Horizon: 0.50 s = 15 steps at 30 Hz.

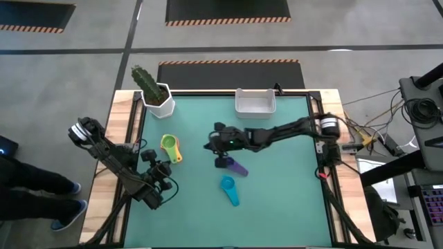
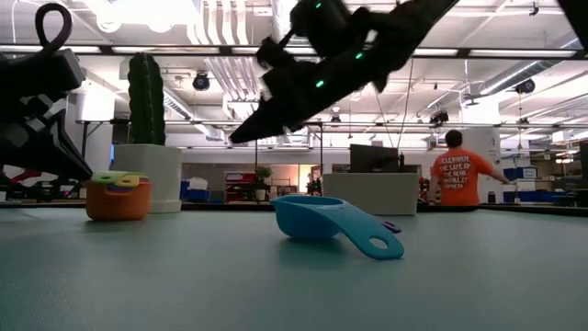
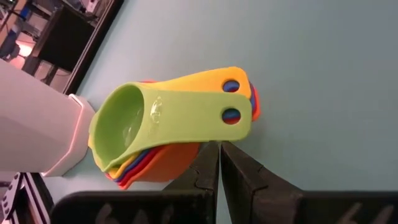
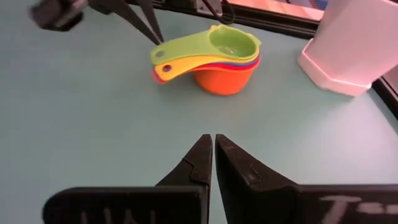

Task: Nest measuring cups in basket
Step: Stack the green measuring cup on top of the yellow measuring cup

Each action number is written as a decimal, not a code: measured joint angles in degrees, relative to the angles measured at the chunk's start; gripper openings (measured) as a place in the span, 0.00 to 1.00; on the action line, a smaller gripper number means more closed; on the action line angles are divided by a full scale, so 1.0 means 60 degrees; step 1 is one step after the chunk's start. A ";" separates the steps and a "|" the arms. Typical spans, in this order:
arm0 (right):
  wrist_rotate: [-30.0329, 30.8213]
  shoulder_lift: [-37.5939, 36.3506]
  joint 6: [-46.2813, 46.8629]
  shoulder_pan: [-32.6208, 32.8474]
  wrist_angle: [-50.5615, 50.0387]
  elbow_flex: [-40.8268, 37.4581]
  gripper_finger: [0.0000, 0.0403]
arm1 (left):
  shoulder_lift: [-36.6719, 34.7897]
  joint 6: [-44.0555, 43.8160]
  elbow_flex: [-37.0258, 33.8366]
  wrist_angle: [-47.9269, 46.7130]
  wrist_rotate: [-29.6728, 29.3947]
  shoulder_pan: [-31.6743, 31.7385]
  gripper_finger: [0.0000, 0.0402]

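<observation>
A nested stack of measuring cups [image 1: 169, 147], green on top and orange at the bottom, stands on the green mat near the cactus pot. My left gripper [image 3: 219, 146] is shut, its tips right at the stack's handle ends [image 4: 163, 55]. A teal cup [image 1: 229, 189] lies on the mat mid-table. A purple cup [image 1: 237, 167] lies partly under my right arm. My right gripper [image 1: 208, 145] hovers shut above the mat, pointing toward the stack [image 4: 217, 59] and well short of it. The white basket [image 1: 255, 102] stands at the far edge. My left gripper's shut fingertips [image 3: 211, 155] stand beside the edge of the green handle, near its end, slanting in from the table's near left. I cannot tell whether they touch the stack. The stack rests upright on the mat.
A white pot with a green cactus [image 1: 154, 90] stands at the far left corner, close behind the stack. Black rails edge the mat [image 1: 131, 131]. Open mat lies between my right gripper and the stack. A person in an orange shirt [image 2: 457, 175] stands far off in the room.
</observation>
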 joint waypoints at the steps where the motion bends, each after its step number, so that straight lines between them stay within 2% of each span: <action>1: -0.0001 0.0255 -0.0061 -0.0021 0.0153 0.0176 0.02 | 0.0000 -0.0005 -0.0009 0.0003 -0.0013 0.0004 0.00; 7: 0.0003 0.1470 -0.0117 -0.0056 0.0998 0.1008 0.02 | 0.0000 -0.0106 -0.0025 0.0091 -0.0107 0.0007 0.00; 15: -0.0001 0.2277 -0.0069 -0.0093 0.1119 0.1820 0.02 | 0.0006 -0.0171 -0.0115 0.0207 -0.0149 0.0046 0.00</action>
